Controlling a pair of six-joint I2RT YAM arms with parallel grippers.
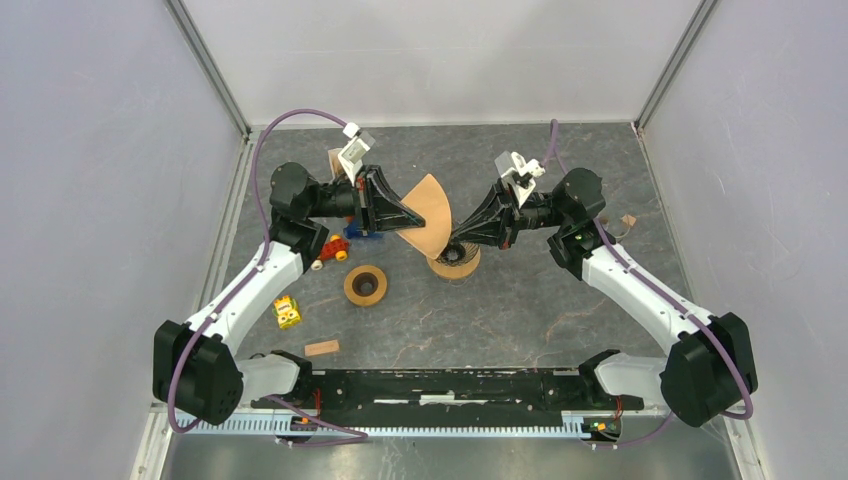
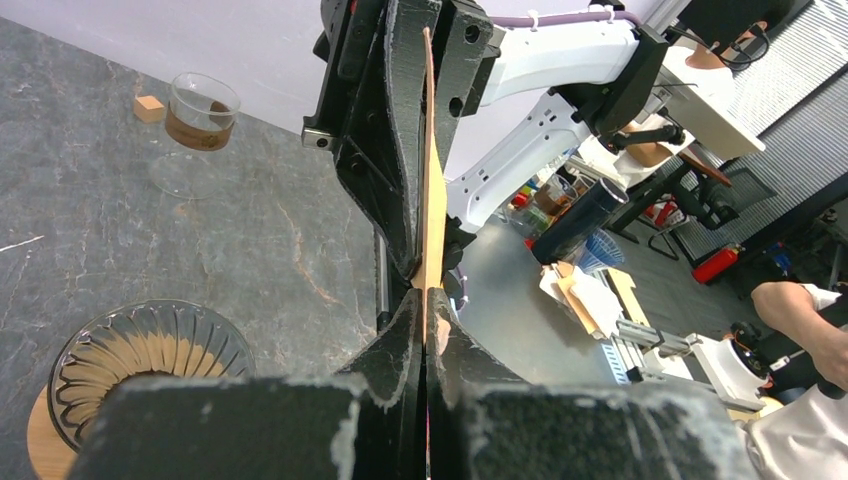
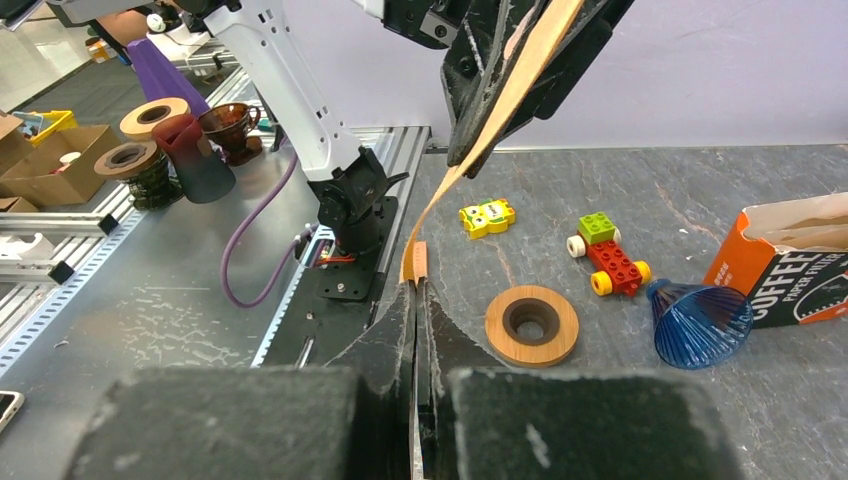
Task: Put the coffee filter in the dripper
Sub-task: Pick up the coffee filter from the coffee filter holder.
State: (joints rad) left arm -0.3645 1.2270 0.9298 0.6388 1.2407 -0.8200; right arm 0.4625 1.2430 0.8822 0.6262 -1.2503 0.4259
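Jaws on both arms are clamped on the coffee filter (image 1: pixel 430 208), which hangs flat-folded in the air above the dripper (image 2: pixel 150 350), slightly to its left. The left gripper (image 2: pixel 424 305) pinches one edge and the right gripper (image 3: pixel 415 290) the opposite one, probably so they can spread the fold into a cone before lowering it.

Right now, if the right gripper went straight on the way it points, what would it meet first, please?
Most likely the left gripper, which faces the right gripper across the coffee filter that both are shut on. That paper would buckle between them first; depth is hard to judge.
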